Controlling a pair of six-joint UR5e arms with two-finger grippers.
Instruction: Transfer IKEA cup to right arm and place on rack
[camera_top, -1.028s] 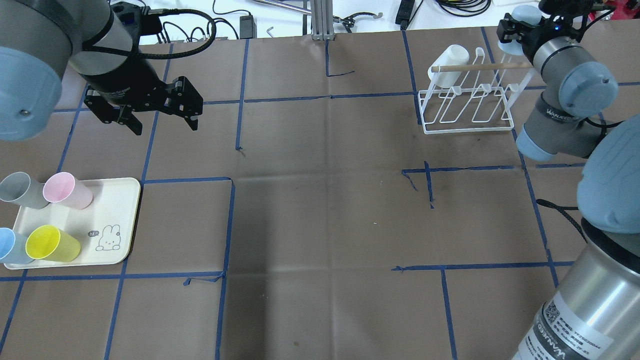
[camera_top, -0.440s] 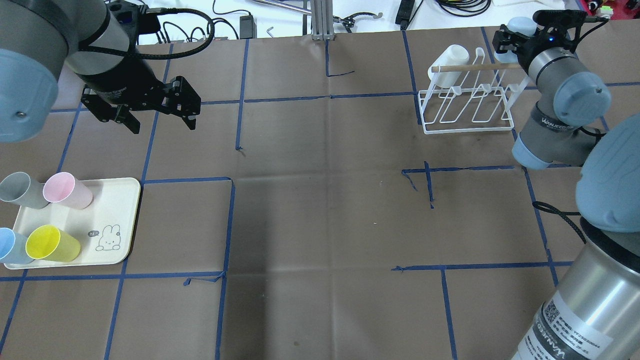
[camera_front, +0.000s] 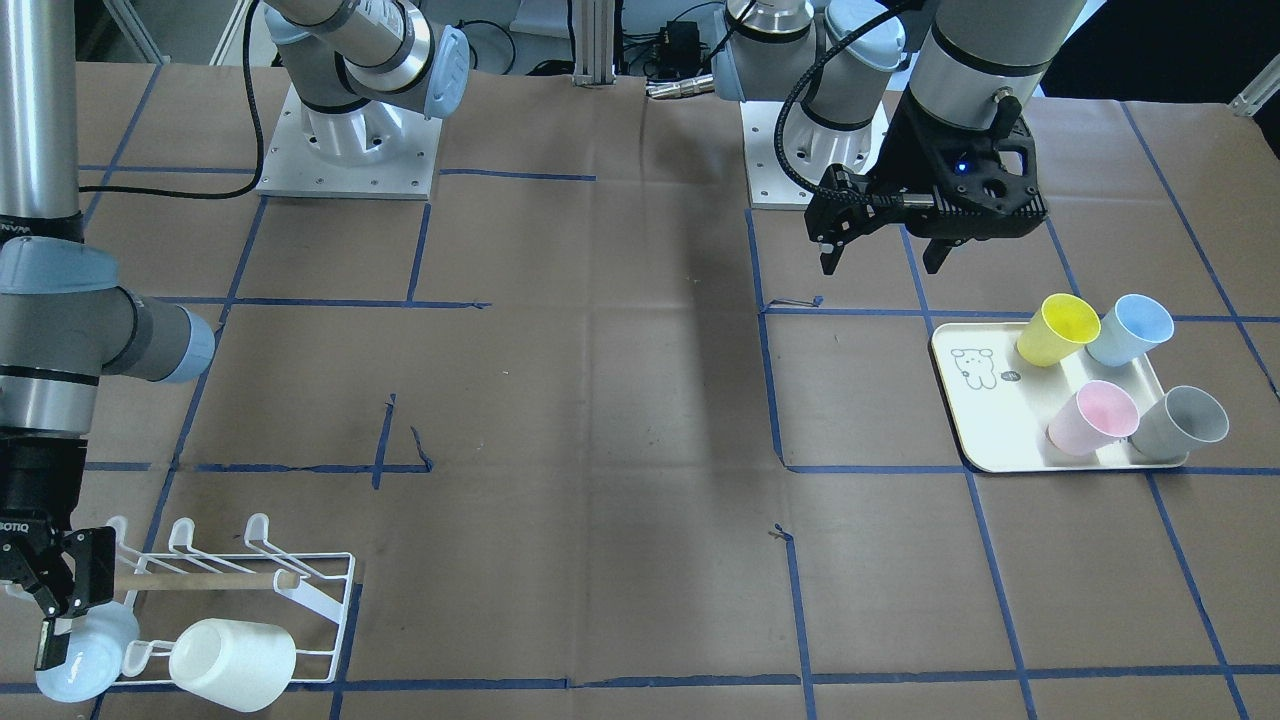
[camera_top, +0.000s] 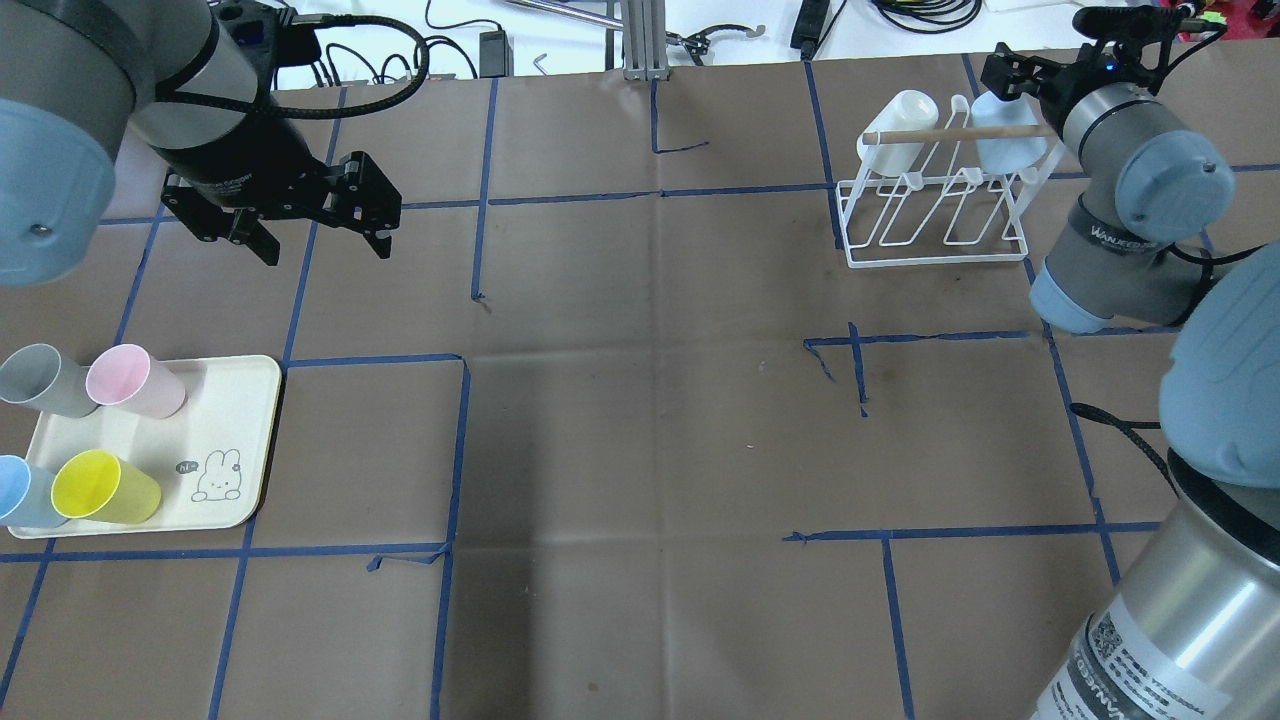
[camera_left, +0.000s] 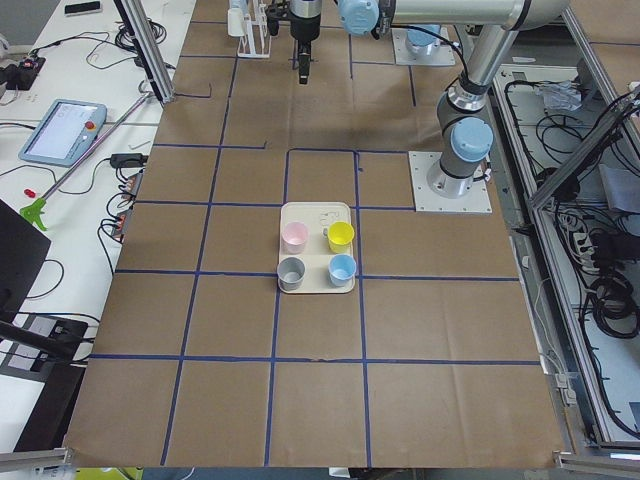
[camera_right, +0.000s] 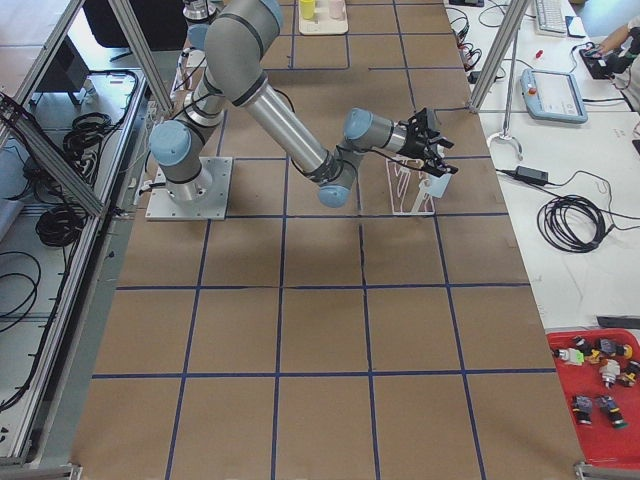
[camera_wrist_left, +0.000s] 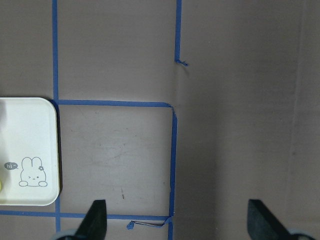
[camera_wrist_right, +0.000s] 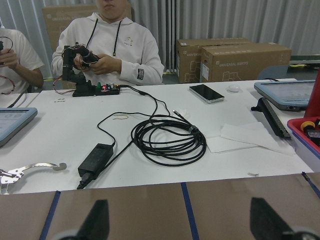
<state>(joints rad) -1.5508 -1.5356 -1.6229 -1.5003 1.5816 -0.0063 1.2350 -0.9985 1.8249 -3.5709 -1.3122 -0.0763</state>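
The right tool (camera_front: 60, 612), at the lower left of the front-facing view, is spread open just beside the pale blue cup (camera_front: 85, 652), which rests at the end of the rack (camera_front: 300, 590). The left tool (camera_front: 882, 262) at upper right is open and empty.

Overhead, the cup is at the rack's right end, with the dowel (camera_top: 930, 134) crossing it.

In the right wrist view the fingers (camera_wrist_right: 97, 220) are wide apart with nothing between them. The tool should probably back straight out, clear of dowel and cup.

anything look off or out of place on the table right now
Nothing spilled or toppled. Only the blue tape lines look ragged, with loose curled ends near the cream rectangular tray and mid-table.
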